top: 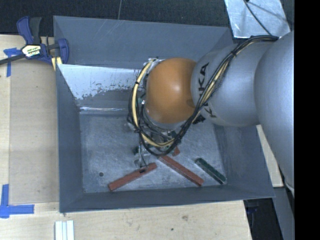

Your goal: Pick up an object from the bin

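You see the grey bin [67, 134] with a mostly bare floor; its far wall is scuffed pale. At the left of the floor, near the front wall, lies one small dark speck [101, 174], too small to identify. Next to the right is a flat reddish-brown stick [127, 179] lying close to the front wall, tilted so that its left end is nearer that wall and its right end points up toward the bin's middle. The jaws are down low over that right end, at the centre of the floor toward the front. You cannot tell whether they are open or closed, because the wrist and its cables [136, 101] hide most of them, nor whether they touch the stick. Nothing shows lifted off the floor. Above them sits the round orange wrist cover [170, 91], ringed by black and yellow cables. Just right of the jaws, a second reddish-brown stick [184, 171] slants the other way, its upper end near the jaws and its lower end toward the front right corner; the two sticks form a shallow V without clearly touching. Further right, near that second stick but apart from it, lies a short dark green stick [211, 170], roughly parallel to it. The silver arm [240, 84] comes in over the right rim.
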Robot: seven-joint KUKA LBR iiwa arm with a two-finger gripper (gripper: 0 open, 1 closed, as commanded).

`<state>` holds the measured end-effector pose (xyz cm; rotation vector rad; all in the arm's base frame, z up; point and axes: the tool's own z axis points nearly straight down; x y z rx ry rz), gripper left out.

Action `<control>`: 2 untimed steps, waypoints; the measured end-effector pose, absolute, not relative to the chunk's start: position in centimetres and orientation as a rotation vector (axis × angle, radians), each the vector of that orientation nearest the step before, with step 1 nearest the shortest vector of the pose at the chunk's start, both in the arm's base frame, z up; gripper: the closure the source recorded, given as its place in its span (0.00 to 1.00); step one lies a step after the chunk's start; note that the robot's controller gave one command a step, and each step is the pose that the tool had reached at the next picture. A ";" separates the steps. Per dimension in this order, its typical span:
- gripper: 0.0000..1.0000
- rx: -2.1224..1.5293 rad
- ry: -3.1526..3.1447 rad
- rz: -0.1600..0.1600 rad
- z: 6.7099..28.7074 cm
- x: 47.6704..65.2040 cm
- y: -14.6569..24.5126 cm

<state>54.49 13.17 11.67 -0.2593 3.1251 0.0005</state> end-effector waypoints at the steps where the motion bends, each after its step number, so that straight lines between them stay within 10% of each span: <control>1: 0.00 -0.472 3.107 0.000 12.1 53.2 12.0; 2: 0.00 -0.252 3.126 0.001 11.5 56.9 5.1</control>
